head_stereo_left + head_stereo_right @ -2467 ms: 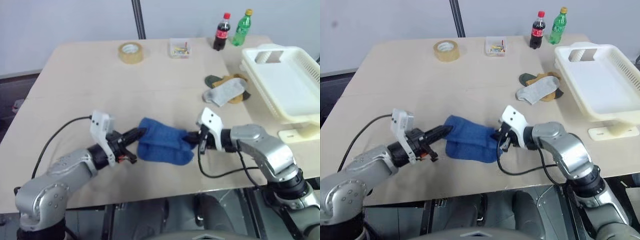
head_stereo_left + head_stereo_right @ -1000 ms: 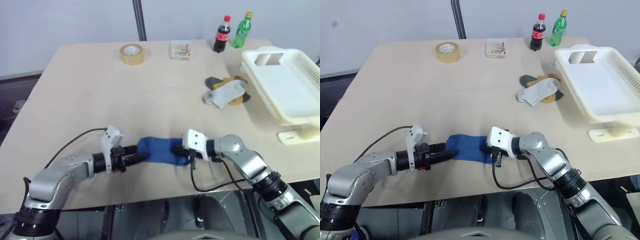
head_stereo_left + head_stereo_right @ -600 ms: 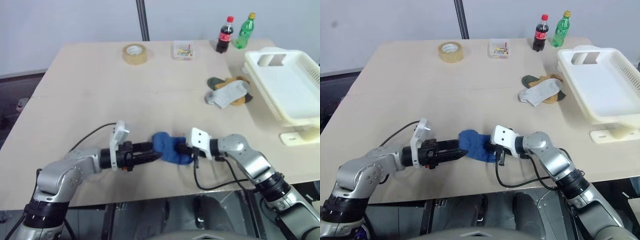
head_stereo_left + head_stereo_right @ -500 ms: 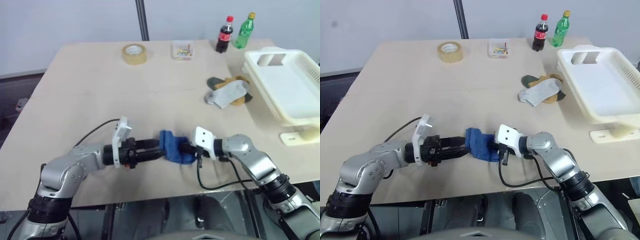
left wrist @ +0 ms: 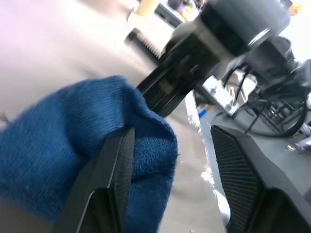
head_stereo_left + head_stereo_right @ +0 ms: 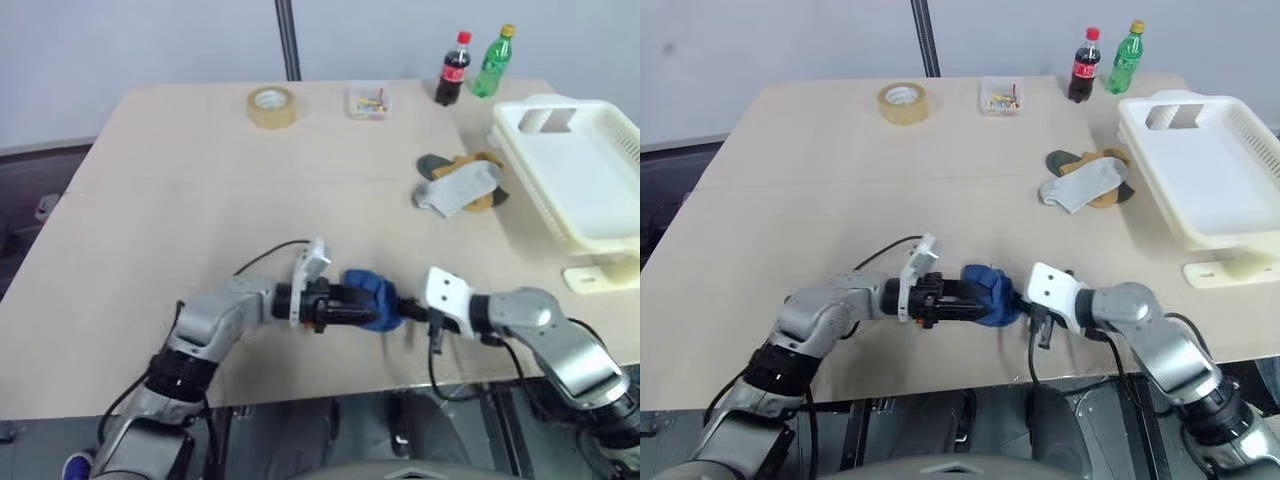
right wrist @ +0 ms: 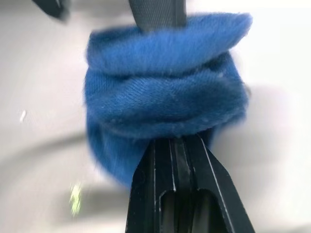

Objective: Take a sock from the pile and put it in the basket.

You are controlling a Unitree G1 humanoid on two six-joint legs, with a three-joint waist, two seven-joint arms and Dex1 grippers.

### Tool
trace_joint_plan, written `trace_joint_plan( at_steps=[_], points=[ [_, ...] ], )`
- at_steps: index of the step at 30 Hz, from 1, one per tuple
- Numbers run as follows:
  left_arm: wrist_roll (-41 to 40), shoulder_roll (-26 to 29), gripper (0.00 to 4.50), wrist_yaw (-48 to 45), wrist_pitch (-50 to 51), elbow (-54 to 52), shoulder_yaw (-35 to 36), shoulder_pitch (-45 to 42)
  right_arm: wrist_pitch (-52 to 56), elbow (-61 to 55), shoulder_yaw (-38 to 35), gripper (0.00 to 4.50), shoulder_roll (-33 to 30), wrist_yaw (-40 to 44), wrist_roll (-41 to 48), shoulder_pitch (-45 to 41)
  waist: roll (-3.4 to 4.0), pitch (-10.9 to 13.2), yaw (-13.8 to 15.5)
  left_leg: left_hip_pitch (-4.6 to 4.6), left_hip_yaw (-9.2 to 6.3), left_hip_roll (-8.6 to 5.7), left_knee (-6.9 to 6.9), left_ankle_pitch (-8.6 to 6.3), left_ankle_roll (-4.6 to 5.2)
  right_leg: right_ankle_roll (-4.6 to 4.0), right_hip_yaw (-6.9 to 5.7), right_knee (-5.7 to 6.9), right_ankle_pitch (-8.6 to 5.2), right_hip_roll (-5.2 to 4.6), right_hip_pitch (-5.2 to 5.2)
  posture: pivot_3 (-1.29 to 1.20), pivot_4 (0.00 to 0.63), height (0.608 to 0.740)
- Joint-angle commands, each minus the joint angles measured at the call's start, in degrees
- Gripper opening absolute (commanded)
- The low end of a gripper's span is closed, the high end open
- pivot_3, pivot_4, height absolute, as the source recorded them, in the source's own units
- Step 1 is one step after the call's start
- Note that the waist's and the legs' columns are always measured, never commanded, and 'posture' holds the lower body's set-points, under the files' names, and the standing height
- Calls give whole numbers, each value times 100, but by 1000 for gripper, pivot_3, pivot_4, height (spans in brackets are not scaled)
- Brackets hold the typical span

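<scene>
Fabric is what I am dealing with: the short royal-blue knitted sock (image 6: 368, 301) sits bunched into a soft wad near the front edge of the pale wooden table (image 6: 200, 180), just above or on the surface, I cannot tell which. In the head views my left gripper (image 6: 352, 304) and my right gripper (image 6: 405, 312) meet at it from opposite sides. The heap of grey, mustard and dark green socks (image 6: 460, 183) lies well apart, toward the table's right edge, just beside the large white slotted plastic basket (image 6: 600, 225) at that edge.

From my left wrist, the sock (image 5: 87, 160) folds over one of my black fingers (image 5: 114, 170) while the other finger stands clear of it, so these jaws are parted with one finger inside or under a fold rather than pinching.

From my right wrist, my two fingers are pressed together on the lower edge of the wad (image 7: 163, 109), nipping a thin layer of cloth; the rest bulges in rolls beyond them.

I judge it light, limp and easily squashed, not slippery, with nothing to break. It should droop and unroll when lifted, so the surest hold is a deep bite through several layers at the middle of the bunch, not an edge.
</scene>
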Motion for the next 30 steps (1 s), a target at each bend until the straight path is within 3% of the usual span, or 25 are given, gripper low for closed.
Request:
trace_joint_plan(
  at_steps=[1, 4, 6, 8, 9, 10, 11, 13, 16, 20, 27, 30],
  points=[
    [399, -151, 2664, -39, -224, 327, -306, -54, 534, -653, -551, 32, -340, -43, 249, 420, 3, -2, 47, 1, -1, 1, 0, -1, 1, 0, -1, -3, -1, -2, 4, 0, 150, 740],
    [558, -216, 2664, -64, -393, 545, -312, 21, 1463, -1171, -1232, 872, 5, -333, 994, 520, 7, -5, 55, 8, -7, 8, 2, -1, 2, 1, -9, -15, -2, -11, 19, 0, 150, 740],
    [512, -228, 2664, -104, -584, 411, -149, 119, 1856, -1315, -1415, 1851, 304, -505, 1333, 393, 15, -10, 55, 15, -7, 12, 3, -1, 2, 2, -8, -15, -2, -13, 25, 0, 150, 740],
    [271, -162, 2664, -47, -657, -11, 246, 267, 2136, -1281, -1414, 2771, 724, -825, 1505, 117, 16, -11, 36, 20, -10, 16, 3, -1, 2, 2, -11, -15, -1, -12, 29, 0, 150, 740],
    [232, -81, 2664, -12, -727, -242, 396, 365, 2216, -1245, -1359, 2936, 900, -985, 1519, -6, 17, -11, 32, 20, -10, 21, 4, -2, 1, 2, -12, -15, -1, -10, 28, 0, 150, 740],
    [274, 30, 2664, -29, -863, -456, 491, 478, 2301, -1188, -1313, 3651, 1078, -1153, 1529, -121, 18, -10, 24, 18, -11, 22, 4, -2, 1, 1, -12, -15, -1, -10, 27, 0, 150, 740],
    [329, 154, 2664, -70, -995, -656, 553, 607, 2397, -1142, -1287, 4070, 1232, -1264, 1590, -215, 19, -10, 20, 16, -11, 22, 3, -2, 1, 1, -14, -15, -1, -10, 25, 0, 150, 740],
    [235, 283, 2664, 48, -1014, -1013, 818, 838, 2563, -1044, -1237, 4482, 1527, -1421, 1726, -421, 20, -9, 15, 10, -14, 23, 2, -2, 0, 0, -15, -18, -2, -10, 21, 0, 150, 740],
    [355, 475, 2664, 204, -1253, -1393, 1049, 1099, 2784, -676, -1029, 4482, 1854, -1758, 1668, -702, 22, -8, 41, 6, -15, 19, -3, -2, 0, -17, -16, -23, 8, -15, 19, 0, 150, 740],
    [479, 569, 2664, 409, -1495, -1693, 1242, 1289, 2653, 36, -498, 4482, 1788, -2103, 1196, -763, 22, -8, 76, 3, -20, 3, -3, -4, 3, -21, -25, -24, 11, -28, 21, 0, 150, 740],
    [472, 763, 2664, 529, -1908, -1965, 1808, 1874, 1874, 197, 599, 4482, 894, -1482, 791, -478, 25, -10, 53, 9, -21, 4, -9, -5, 6, 0, -29, -25, -2, -15, 26, 0, 150, 740],
    [466, 790, 2664, 575, -2004, -1977, 1923, 2020, 1295, 463, 1040, 3667, 650, -1258, 470, -492, 25, -14, 40, 14, -16, 4, -9, -6, 7, 2, -25, -29, -4, -12, 28, 0, 150, 740]
  ],
)
